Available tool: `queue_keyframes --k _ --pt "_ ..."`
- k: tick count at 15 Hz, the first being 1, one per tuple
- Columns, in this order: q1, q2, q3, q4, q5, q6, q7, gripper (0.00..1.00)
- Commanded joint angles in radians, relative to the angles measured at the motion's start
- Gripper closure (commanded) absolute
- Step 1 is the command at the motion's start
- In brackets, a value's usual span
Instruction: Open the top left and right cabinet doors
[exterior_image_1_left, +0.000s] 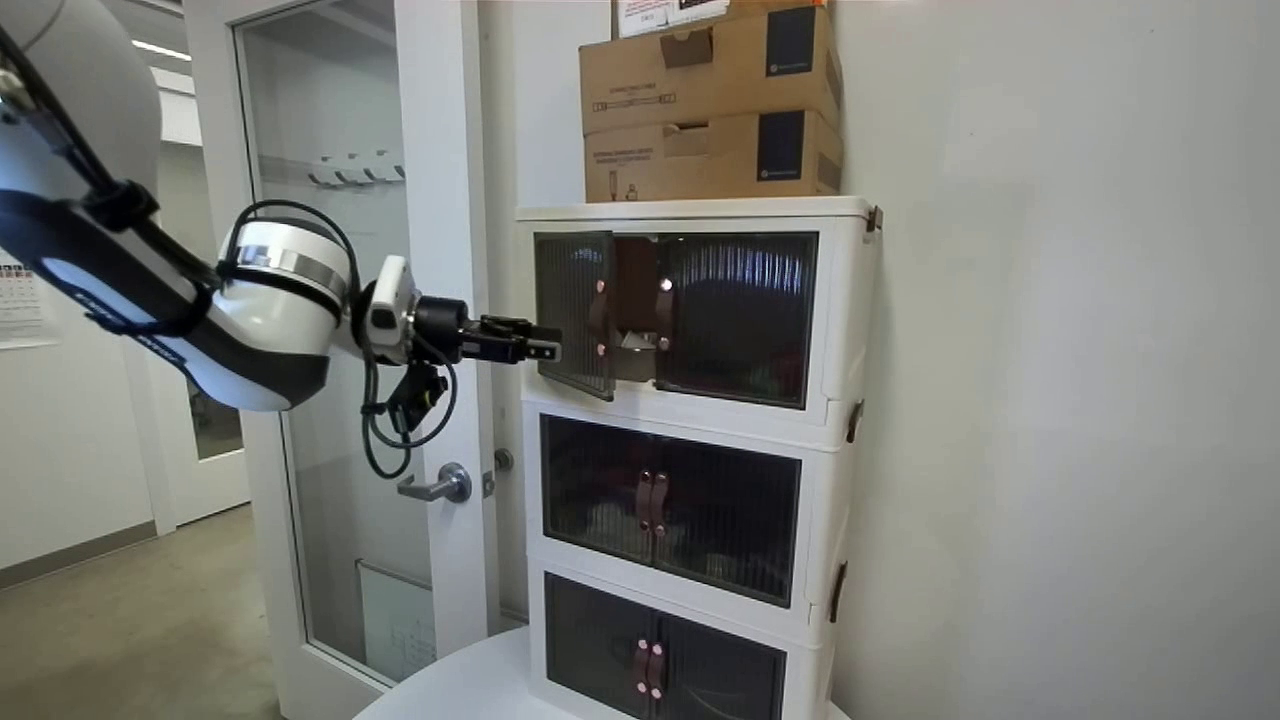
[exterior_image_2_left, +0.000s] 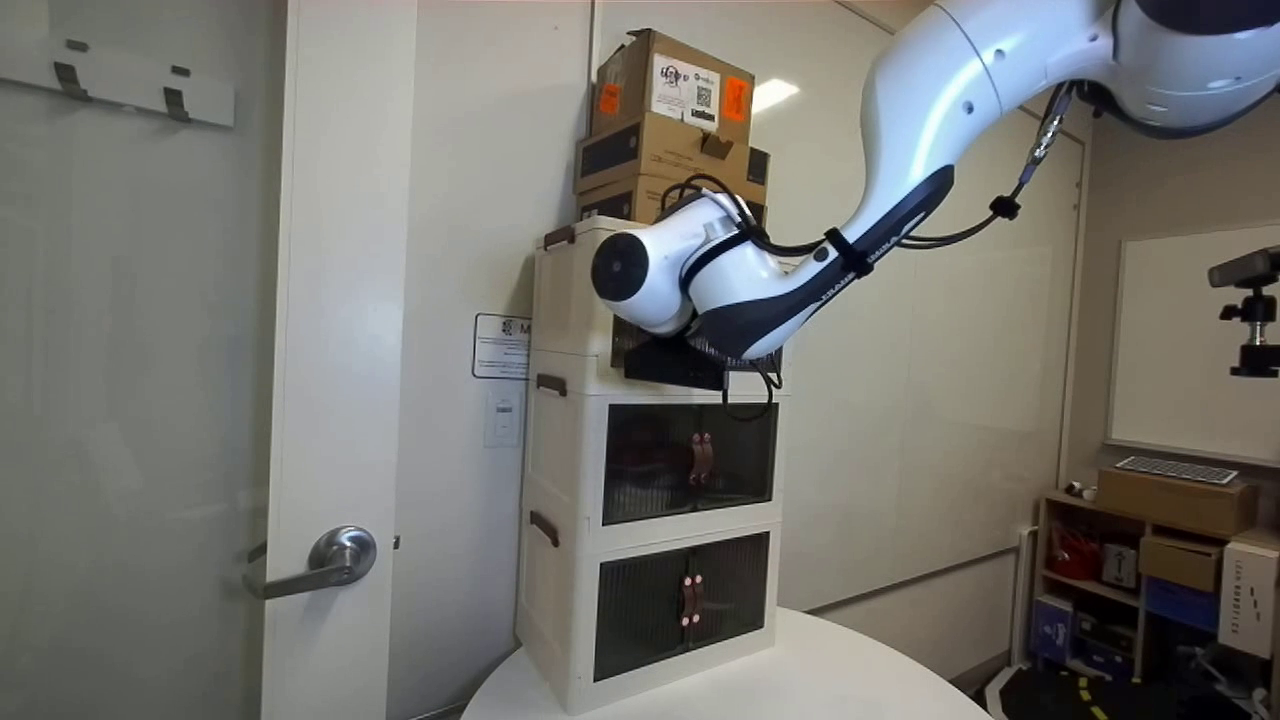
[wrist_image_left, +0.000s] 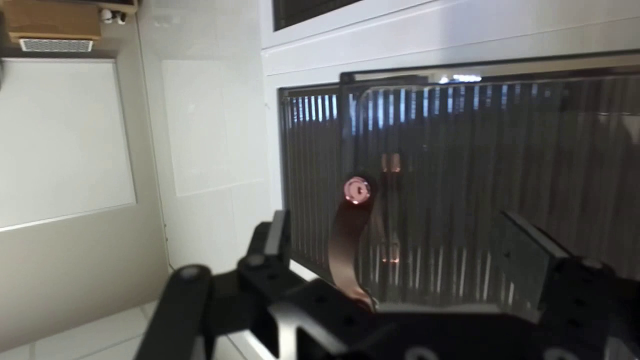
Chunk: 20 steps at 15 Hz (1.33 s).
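my gripper (wrist_image_left: 395, 235): released, its two fingers (wrist_image_left: 527, 260) spread well apart in the wrist view.
top left door (exterior_image_1_left: 572, 310): ajar, swung outward from the white cabinet (exterior_image_1_left: 848, 320); it fronts the highest tier, and my gripper stands near it.
left handle (wrist_image_left: 345, 245): a brown strap with a pinkish stud, showing between my fingers in the wrist view; whether i touch it, i cannot tell.
top right door (exterior_image_1_left: 745, 320): beside the left one on the same tier; it looks flush in its frame, with the right handle (exterior_image_1_left: 664, 315) at its inner edge.
gap: between those two doors, in an exterior view, i see a reddish-brown surface (exterior_image_1_left: 634, 280) and a pale item (exterior_image_1_left: 637, 341) too small to name.
middle doors (exterior_image_1_left: 720, 520): dark and closed, their brown straps (exterior_image_1_left: 643, 500) side by side.
bottom doors (exterior_image_1_left: 715, 660): closed the same way.
my arm (exterior_image_2_left: 900, 140): reaches in front of the top tier and hides most of it in an exterior view.
cardboard boxes (exterior_image_1_left: 700, 90): stacked on top of the cabinet.
white table (exterior_image_1_left: 470, 680): under the cabinet, with a curved edge.
room door (exterior_image_1_left: 350, 540): glass in a white frame, with a metal lever handle (exterior_image_1_left: 452, 483), behind my arm in an exterior view.
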<state>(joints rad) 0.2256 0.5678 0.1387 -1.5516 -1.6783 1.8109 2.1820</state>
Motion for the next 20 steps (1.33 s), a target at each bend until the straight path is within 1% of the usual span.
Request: queue_keyframes --k 1,4,6,9,14,15,16,17,20 --pt "-0.022 -0.072 0.018 -0.036 0.009 0.126 0.004 0.0" --pt "-0.033 -0.106 0.009 0.011 0.026 0.168 -0.01 0.0" --pt "-0.057 -0.138 0.013 0.05 0.063 0.233 -0.058 0.0" --pt "-0.073 -0.157 0.005 0.131 0.105 0.306 -0.121 0.0" --pt "-0.077 -0.158 0.004 0.252 0.237 0.369 -0.216 0.0" --pt "-0.076 -0.153 0.008 0.278 0.295 0.36 -0.255 0.0" --pt "-0.071 -0.147 0.015 0.304 0.379 0.315 -0.31 0.0" --pt "-0.055 -0.138 0.014 0.34 0.464 0.221 -0.396 0.0" --pt "-0.007 -0.104 -0.014 0.45 0.583 0.002 -0.507 0.0"
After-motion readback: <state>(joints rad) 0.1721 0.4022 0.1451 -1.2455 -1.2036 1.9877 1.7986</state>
